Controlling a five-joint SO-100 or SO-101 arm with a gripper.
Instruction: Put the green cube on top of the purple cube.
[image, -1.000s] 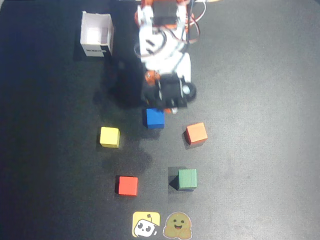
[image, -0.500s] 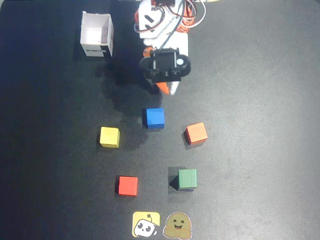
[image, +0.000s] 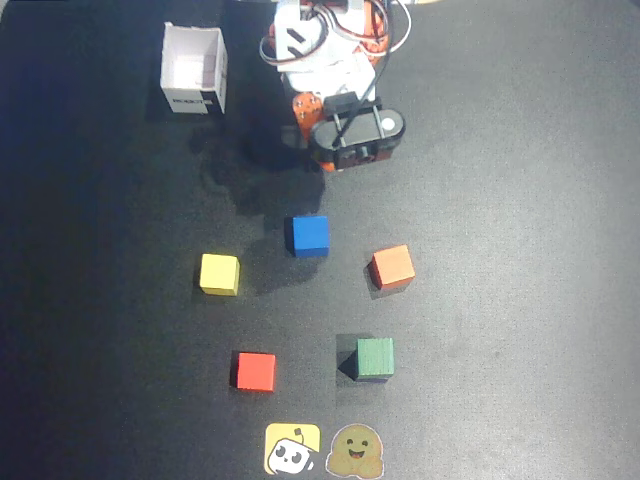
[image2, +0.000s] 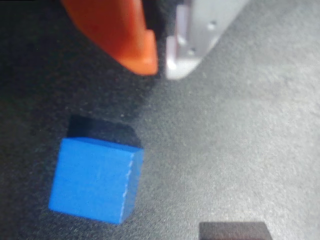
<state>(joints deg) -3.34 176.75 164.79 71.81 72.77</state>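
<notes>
In the overhead view, left to right: yellow cube (image: 219, 273), red cube (image: 255, 371), blue cube (image: 309, 235), green cube, then the orange cube. The gripper (image2: 160, 62) hangs empty above the blue one, fingers nearly together.

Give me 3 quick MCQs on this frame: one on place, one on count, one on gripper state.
1. In the overhead view, which cube lies nearest the gripper?
A. red cube
B. blue cube
C. green cube

2. How many cubes show in the overhead view?
A. three
B. seven
C. five

3. What does the gripper hold?
A. nothing
B. the yellow cube
C. the white box

Answers:
1. B: the blue cube sits just below the gripper.
2. C: blue, yellow cube, orange cube, red cube, green cube.
3. A: the fingers are nearly together, with nothing between them.
</notes>
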